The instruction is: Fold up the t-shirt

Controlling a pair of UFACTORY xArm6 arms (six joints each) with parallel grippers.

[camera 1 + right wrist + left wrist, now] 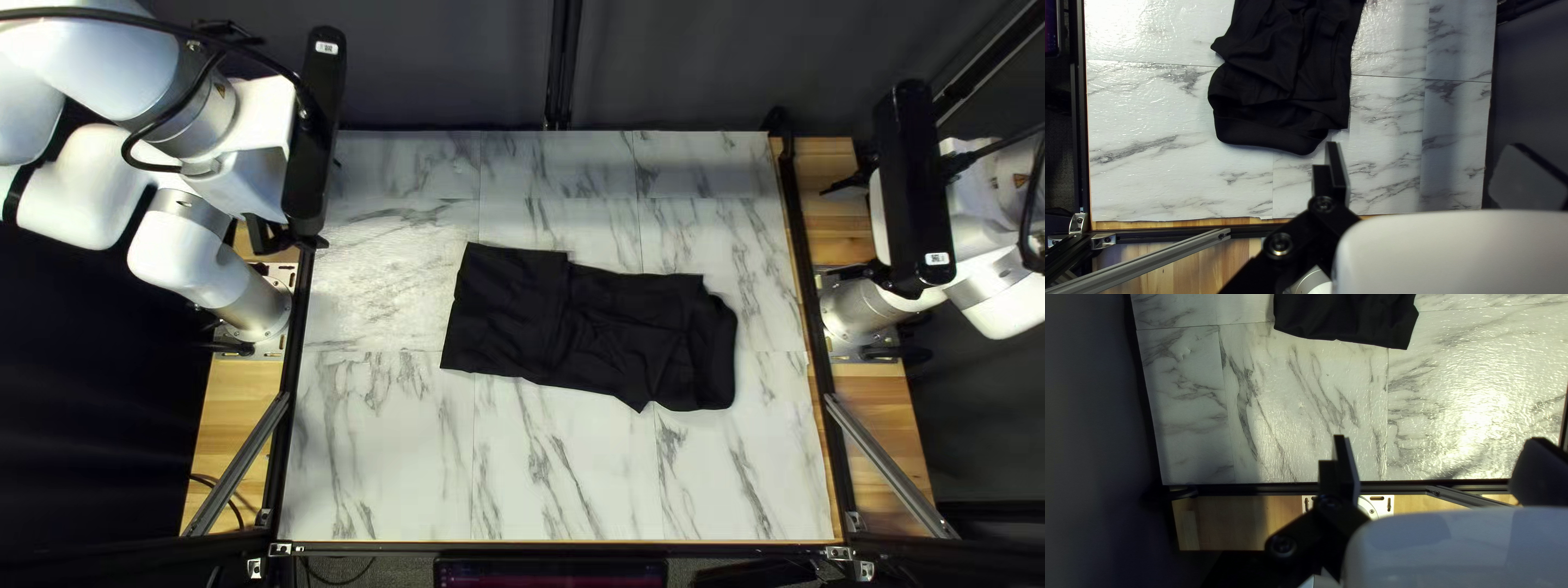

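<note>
The left gripper (299,142), at the upper left of the top left view, stands with its black fingers (1344,465) spread wide, and nothing is caught in them. The right gripper (860,229), at the right of that view, is released just the same, its black fingers (1338,169) well apart and empty. Both are beside the table, left and right, clear of the cloth.

The black cloth t-shirt (506,310) lies on the white, grey-veined marble-patterned tabletop (381,457), right about the middle of the top left view. It's gathered into a long strip, slanting a little down toward the right. The left part looks fairly flat and squared off; the right part is rumpled, with a small point sticking out at the lower edge and a rounded, looped-over end.

From the left wrist, the flat end shows ahead of the gripper, well apart from it. From the right wrist, the rounded end is ahead, with creases running behind it.
</note>
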